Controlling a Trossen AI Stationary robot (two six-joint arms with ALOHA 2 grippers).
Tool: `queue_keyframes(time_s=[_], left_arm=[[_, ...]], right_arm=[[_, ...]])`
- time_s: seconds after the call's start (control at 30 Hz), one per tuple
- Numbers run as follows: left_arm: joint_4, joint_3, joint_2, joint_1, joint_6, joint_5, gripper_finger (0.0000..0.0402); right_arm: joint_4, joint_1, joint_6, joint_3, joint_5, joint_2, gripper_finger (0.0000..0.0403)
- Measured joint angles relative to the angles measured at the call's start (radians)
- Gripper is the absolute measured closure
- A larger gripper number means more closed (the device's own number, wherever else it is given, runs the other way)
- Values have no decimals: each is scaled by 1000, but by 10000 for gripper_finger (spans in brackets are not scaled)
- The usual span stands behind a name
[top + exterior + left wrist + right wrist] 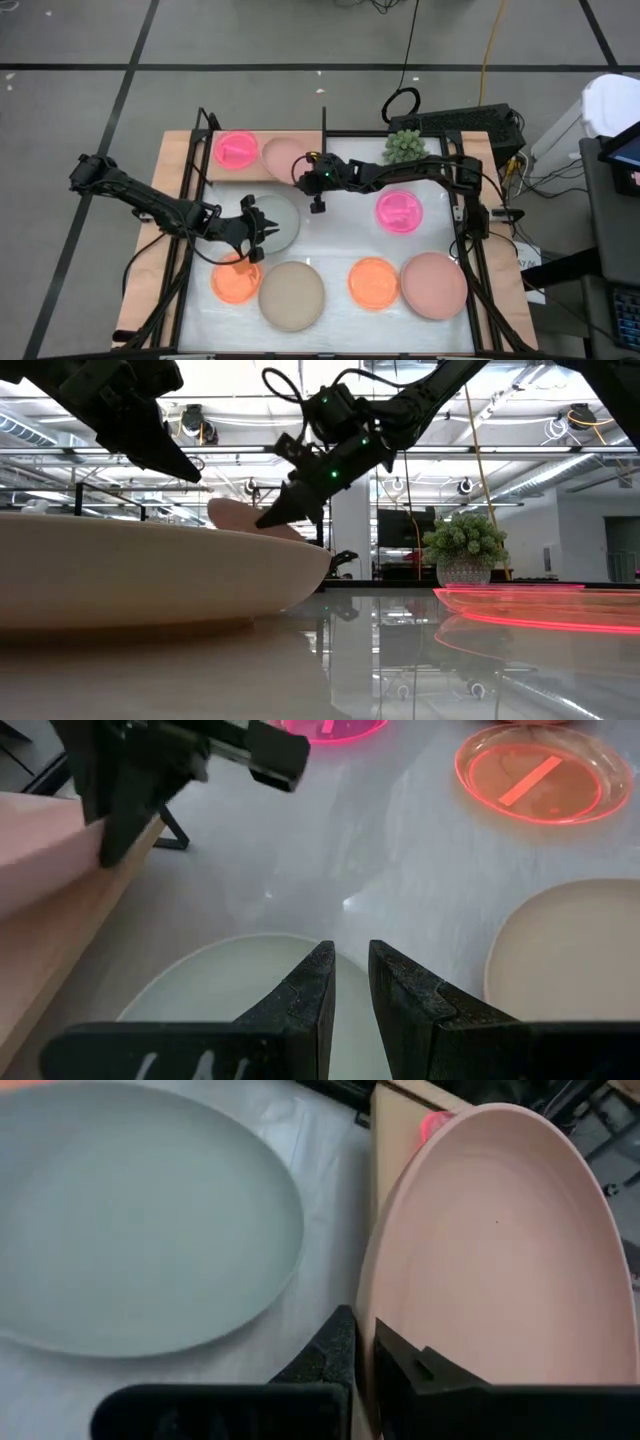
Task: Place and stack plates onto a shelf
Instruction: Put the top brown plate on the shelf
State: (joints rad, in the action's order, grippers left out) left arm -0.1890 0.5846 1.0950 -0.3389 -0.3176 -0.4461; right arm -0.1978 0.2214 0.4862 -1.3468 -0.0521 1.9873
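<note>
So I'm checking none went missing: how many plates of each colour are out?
Neon pink plates: 2
Neon orange plates: 2
Pale pink plates: 2
Beige plate: 1
Grey-green plate: 1
Total: 8

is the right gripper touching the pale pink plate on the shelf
Touching. In the right wrist view the right gripper has its fingers closed on the rim of the pale pink plate, no gap showing.
</note>
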Motion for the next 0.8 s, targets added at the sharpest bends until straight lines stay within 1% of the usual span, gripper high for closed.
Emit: queue_keyframes(time_s=[0.27,0.8], left_arm=[[-2,0,0,0,8,0,329],[-2,0,0,0,1,0,329]], right_arm=[[-11,1,10,-2,27,-3,394],[-11,0,12,-2,28,-4,350]])
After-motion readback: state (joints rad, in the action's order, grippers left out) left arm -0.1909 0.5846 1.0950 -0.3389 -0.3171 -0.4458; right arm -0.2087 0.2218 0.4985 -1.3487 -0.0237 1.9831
